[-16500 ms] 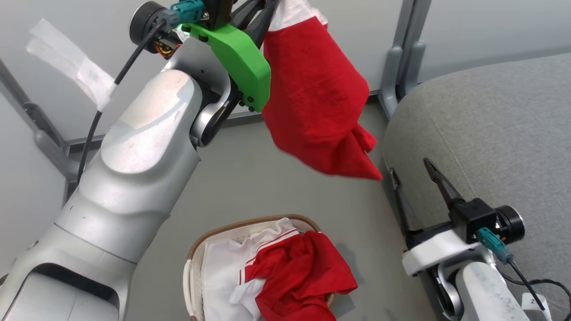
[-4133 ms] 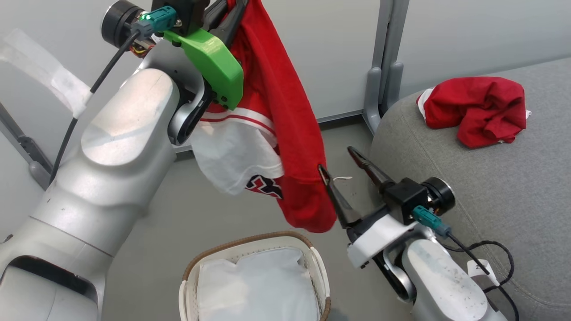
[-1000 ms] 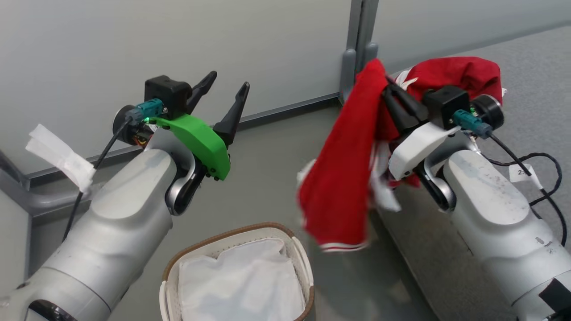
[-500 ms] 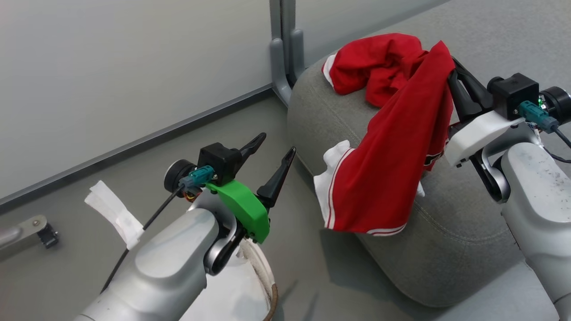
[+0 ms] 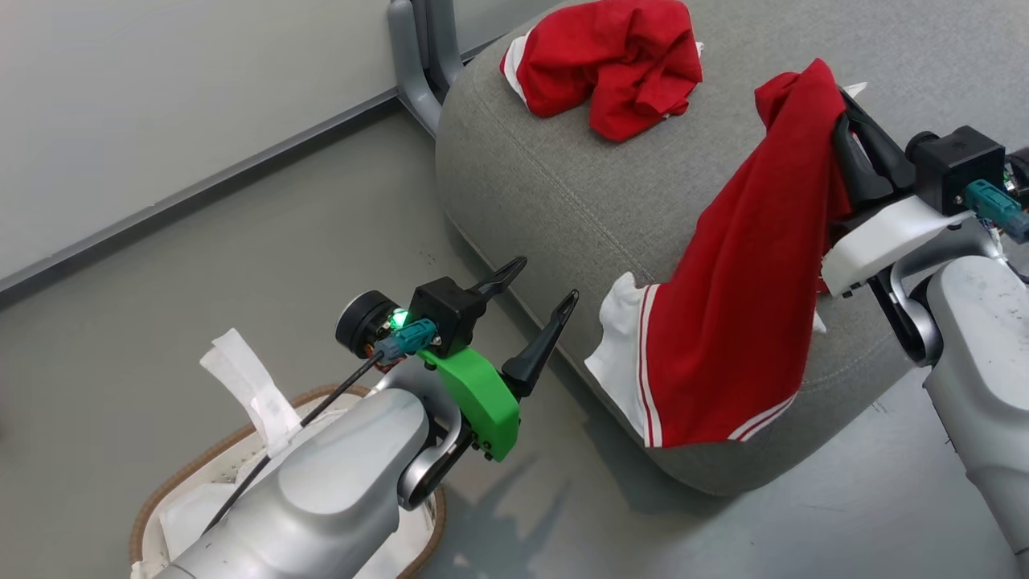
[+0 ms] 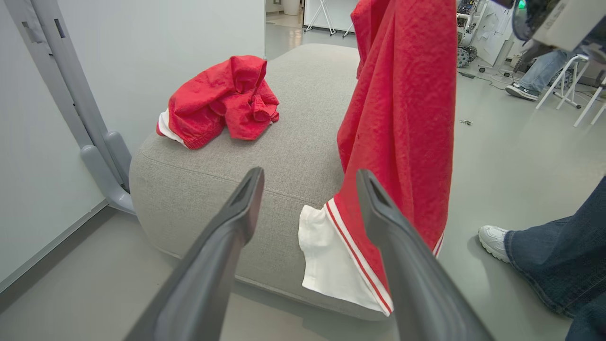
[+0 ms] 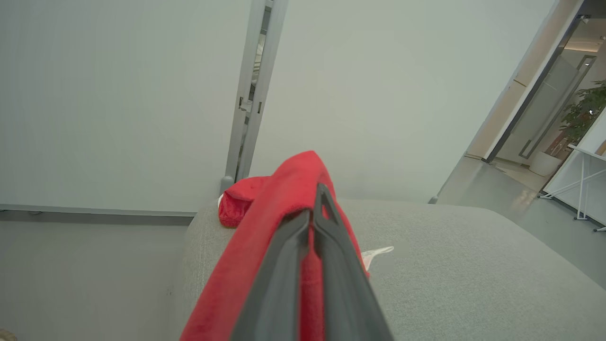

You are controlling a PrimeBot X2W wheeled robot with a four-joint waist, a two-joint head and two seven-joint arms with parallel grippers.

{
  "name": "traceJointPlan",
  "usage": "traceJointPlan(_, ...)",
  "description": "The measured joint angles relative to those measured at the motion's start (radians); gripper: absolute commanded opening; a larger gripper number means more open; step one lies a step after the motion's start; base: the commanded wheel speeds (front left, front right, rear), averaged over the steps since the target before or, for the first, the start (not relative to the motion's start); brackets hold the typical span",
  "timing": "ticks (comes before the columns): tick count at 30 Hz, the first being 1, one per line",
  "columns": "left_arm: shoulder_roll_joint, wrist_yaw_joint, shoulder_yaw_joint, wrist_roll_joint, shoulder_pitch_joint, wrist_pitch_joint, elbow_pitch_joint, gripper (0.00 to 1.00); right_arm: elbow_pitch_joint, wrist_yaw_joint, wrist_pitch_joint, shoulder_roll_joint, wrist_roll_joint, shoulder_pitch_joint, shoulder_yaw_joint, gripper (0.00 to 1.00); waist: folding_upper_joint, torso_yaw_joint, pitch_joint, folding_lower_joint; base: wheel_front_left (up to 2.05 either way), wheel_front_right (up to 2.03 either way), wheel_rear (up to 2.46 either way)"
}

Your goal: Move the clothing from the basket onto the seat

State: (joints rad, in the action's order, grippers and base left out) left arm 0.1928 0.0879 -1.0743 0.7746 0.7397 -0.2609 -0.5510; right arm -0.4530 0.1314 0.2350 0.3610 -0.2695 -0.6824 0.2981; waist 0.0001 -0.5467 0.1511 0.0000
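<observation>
My right gripper [image 5: 846,121] is shut on a red jersey [image 5: 739,305], which hangs from it and drapes down the front side of the grey seat [image 5: 547,193]; its white panel and striped trim hang lowest. In the right wrist view the fingers [image 7: 326,237] pinch a red fold [image 7: 289,189] above the seat [image 7: 450,265]. A second red garment [image 5: 611,60] lies crumpled on the seat's far corner. My left gripper [image 5: 543,281] is open and holds nothing, hanging above the floor between the seat and the basket [image 5: 189,482], where white cloth [image 5: 181,519] partly shows behind my left arm.
A grey partition post [image 5: 418,56] stands at the seat's far corner, against a pale wall. A person's white shoe [image 6: 494,241] and jeans leg [image 6: 563,265] are on the floor to the right of the seat in the left wrist view. Stools stand further back.
The head view has swung towards the seat. My right gripper, still shut on the jersey, has carried it further over the seat. The left gripper stays open, low by the basket.
</observation>
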Motion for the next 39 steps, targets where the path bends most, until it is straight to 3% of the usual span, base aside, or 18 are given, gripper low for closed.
traceJointPlan(7, 0.02, -0.035, 0.008, -0.029, 0.009, 0.0, 0.036, 1.0, 0.005, 0.0, -0.04, 0.042, 0.006, -0.135, 0.07, 0.0, 0.0, -0.01, 0.063, 0.0, 0.0, 0.0, 0.0)
traceJointPlan(18, 0.047, -0.107, 0.008, -0.093, 0.058, 0.007, 0.193, 1.0, -0.04, 0.0, -0.16, 0.274, -0.034, -0.483, 0.103, 0.0, 0.0, 0.084, 0.167, 0.0, 0.0, 0.0, 0.0)
traceJointPlan(25, 0.078, -0.146, 0.013, -0.132, 0.113, 0.032, 0.315, 1.0, -0.152, 0.0, -0.195, 0.383, -0.017, -0.633, 0.032, 0.0, 0.0, 0.159, 0.264, 0.0001, 0.0, 0.0, 0.0)
traceJointPlan(32, 0.093, -0.175, -0.003, -0.169, 0.138, 0.072, 0.431, 1.0, -0.326, 0.0, -0.143, 0.371, 0.026, -0.634, -0.058, 0.0, 0.0, 0.229, 0.366, 0.0002, 0.0, 0.0, 0.0)
traceJointPlan(39, 0.118, -0.195, -0.02, -0.188, 0.145, 0.11, 0.499, 1.0, -0.508, 0.0, -0.038, 0.249, 0.066, -0.563, -0.119, 0.0, 0.0, 0.279, 0.457, 0.0002, 0.0, 0.0, 0.0)
